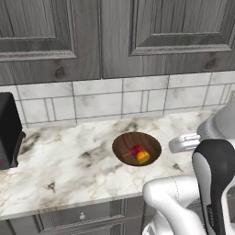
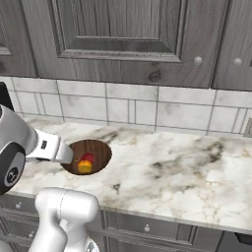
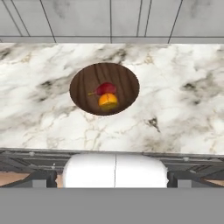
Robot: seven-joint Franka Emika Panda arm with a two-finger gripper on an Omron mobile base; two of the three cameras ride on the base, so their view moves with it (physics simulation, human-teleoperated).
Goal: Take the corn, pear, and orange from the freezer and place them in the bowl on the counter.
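Observation:
The dark brown bowl (image 1: 124, 146) (image 2: 101, 147) (image 3: 83, 85) sits on the marbled counter (image 1: 59, 160) (image 2: 172, 167) (image 3: 175, 109). Inside it lies the orange (image 1: 142, 157) (image 2: 84, 167) (image 3: 108, 101), touching a small red fruit (image 1: 136, 149) (image 2: 87, 158) (image 3: 105, 88) with a pale stalk; I cannot tell if that is the pear. My gripper (image 3: 116, 180) hovers back from the counter's front edge, looking down at the bowl. Its dark fingertips (image 3: 43, 179) stand wide apart with nothing between them. The corn and the freezer are out of view.
A black appliance (image 1: 7, 131) stands on the counter at the far left. Pale square tiles (image 1: 105, 103) and grey wall cabinets (image 1: 160, 32) rise behind the counter. Grey drawers (image 2: 147, 229) run below its front edge.

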